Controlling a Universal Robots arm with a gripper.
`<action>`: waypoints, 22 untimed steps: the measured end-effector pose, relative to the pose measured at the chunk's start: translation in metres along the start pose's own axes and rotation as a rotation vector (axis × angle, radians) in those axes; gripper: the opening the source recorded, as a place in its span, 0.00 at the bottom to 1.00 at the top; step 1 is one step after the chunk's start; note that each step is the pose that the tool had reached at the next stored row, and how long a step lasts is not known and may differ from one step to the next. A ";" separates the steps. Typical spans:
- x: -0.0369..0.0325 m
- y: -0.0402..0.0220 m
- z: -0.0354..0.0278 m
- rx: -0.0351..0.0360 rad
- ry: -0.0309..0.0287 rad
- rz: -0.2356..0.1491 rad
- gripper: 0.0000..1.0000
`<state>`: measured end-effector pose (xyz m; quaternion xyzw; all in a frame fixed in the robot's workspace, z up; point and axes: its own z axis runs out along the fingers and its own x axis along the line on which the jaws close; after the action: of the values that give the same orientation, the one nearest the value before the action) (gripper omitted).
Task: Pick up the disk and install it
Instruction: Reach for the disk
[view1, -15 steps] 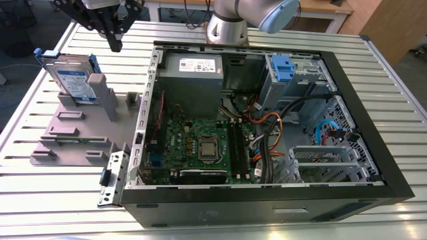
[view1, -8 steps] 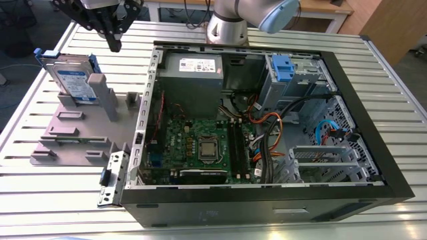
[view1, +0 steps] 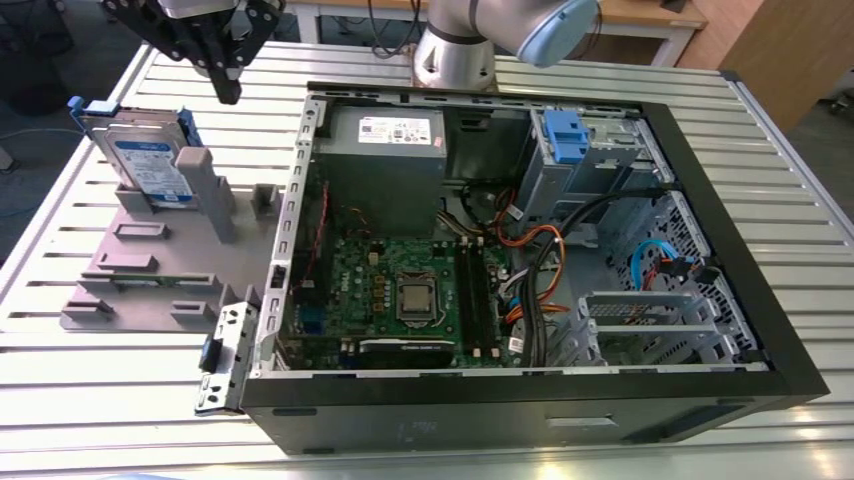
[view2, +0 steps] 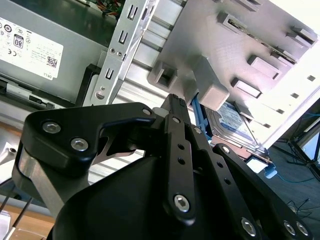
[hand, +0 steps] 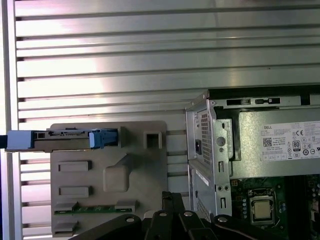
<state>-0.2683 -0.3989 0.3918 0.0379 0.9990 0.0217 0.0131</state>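
Your gripper (view1: 230, 95): one, and you can see its two fingers drawn together with nothing between them; it hangs above the table, near the disk but apart from it.
Your disk (view1: 144, 160): one, standing on edge in the grey holder, blue rails framing it, to the exterior view's left of the gripper. In the first wrist view you see it edge-on (hand: 60, 139).
Grey holder (view1: 147, 270): one, lying flat on the table beside the case. One narrow green board (hand: 95, 210) lies in a slot of it.
Computer case (view1: 747, 200): one, lying open on its side, to the exterior view's right of the holder.
Blue bracket (view1: 567, 135): one, in the drive bay inside the case.
Power supply (view1: 387, 130): one.
Table (view1: 80, 400): one, slatted metal, carrying everything you see.
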 end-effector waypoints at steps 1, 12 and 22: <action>0.0002 0.0000 0.0000 0.0000 0.0000 0.000 0.11; 0.0025 -0.0002 0.0000 0.0000 0.0000 0.000 0.11; 0.0046 -0.0003 0.0000 0.0000 0.0000 0.000 0.11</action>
<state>-0.2728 -0.3989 0.3916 0.0379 0.9990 0.0217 0.0131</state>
